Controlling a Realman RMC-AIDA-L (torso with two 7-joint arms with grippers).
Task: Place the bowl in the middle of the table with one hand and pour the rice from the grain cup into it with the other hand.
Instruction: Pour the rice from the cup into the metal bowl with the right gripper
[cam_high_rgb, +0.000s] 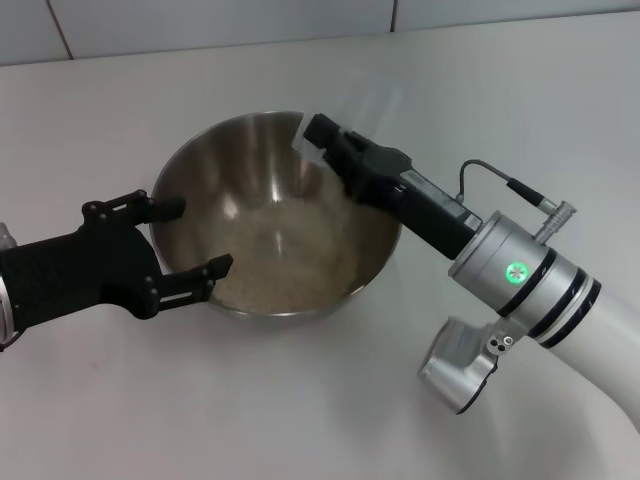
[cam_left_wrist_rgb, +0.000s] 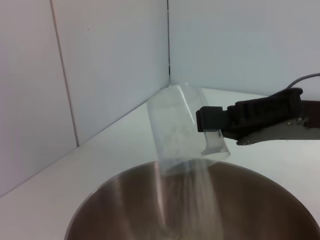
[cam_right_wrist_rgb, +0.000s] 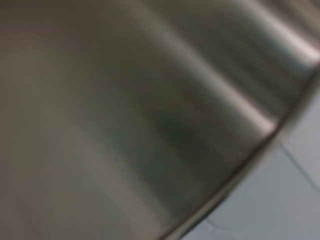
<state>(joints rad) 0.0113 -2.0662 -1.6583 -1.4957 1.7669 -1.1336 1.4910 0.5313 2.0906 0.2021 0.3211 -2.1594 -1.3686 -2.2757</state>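
Note:
The steel bowl (cam_high_rgb: 232, 165) stands on the white table (cam_high_rgb: 120, 100). A layer of rice (cam_high_rgb: 268, 255) lies in its bottom. My right gripper (cam_high_rgb: 326, 140) is shut on the transparent grain cup (cam_high_rgb: 350, 108) and holds it tipped over the bowl's far right rim. In the left wrist view the cup (cam_left_wrist_rgb: 176, 125) is tilted mouth down in the right gripper (cam_left_wrist_rgb: 215, 120), and a thin stream of rice (cam_left_wrist_rgb: 202, 192) falls into the bowl (cam_left_wrist_rgb: 115, 205). My left gripper (cam_high_rgb: 197, 238) is open at the bowl's left rim. The right wrist view shows the bowl's wall (cam_right_wrist_rgb: 125, 125) close up.
A tiled wall (cam_high_rgb: 200, 25) runs along the table's far edge. The right arm's silver wrist (cam_high_rgb: 520, 275) and its camera (cam_high_rgb: 462, 365) hang over the table to the bowl's right. Bare table (cam_high_rgb: 300, 410) lies in front of the bowl.

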